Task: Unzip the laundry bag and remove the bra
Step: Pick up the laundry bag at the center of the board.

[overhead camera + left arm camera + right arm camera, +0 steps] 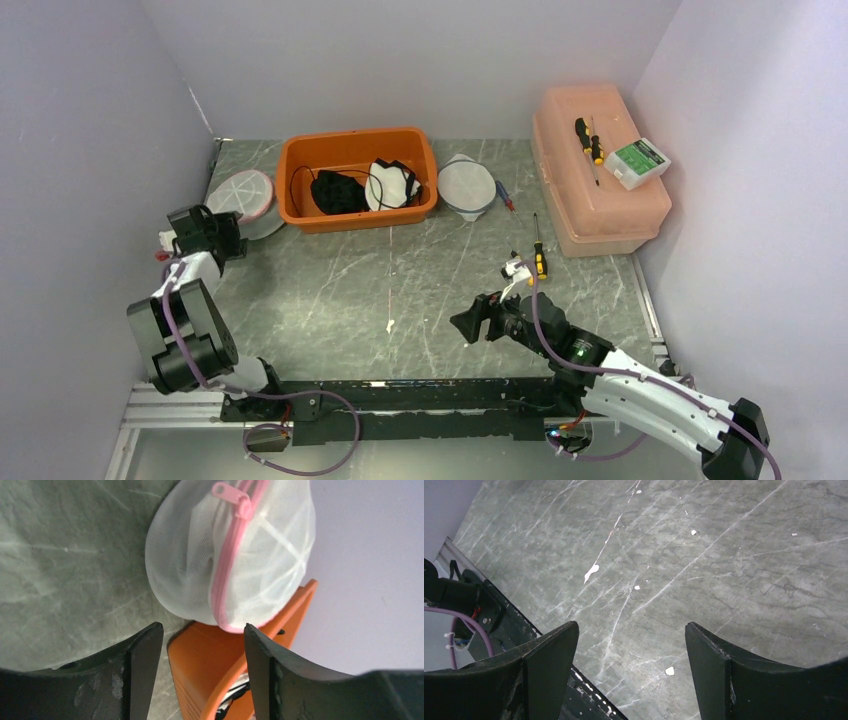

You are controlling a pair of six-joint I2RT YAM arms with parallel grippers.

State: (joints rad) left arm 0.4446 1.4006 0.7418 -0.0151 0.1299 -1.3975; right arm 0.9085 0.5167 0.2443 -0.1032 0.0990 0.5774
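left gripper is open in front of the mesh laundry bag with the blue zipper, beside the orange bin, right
Not quite. The zipper is pink, not blue, as the left wrist view shows. The rest holds: the left gripper is open in front of the mesh laundry bag, beside the orange bin.

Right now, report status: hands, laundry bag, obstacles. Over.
Left hand open, facing laundry bag. Right hand open, over table. Zip closed. Orange bin beside bag.

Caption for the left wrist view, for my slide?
Open left gripper faces the zipped mesh laundry bag beside the orange bin.
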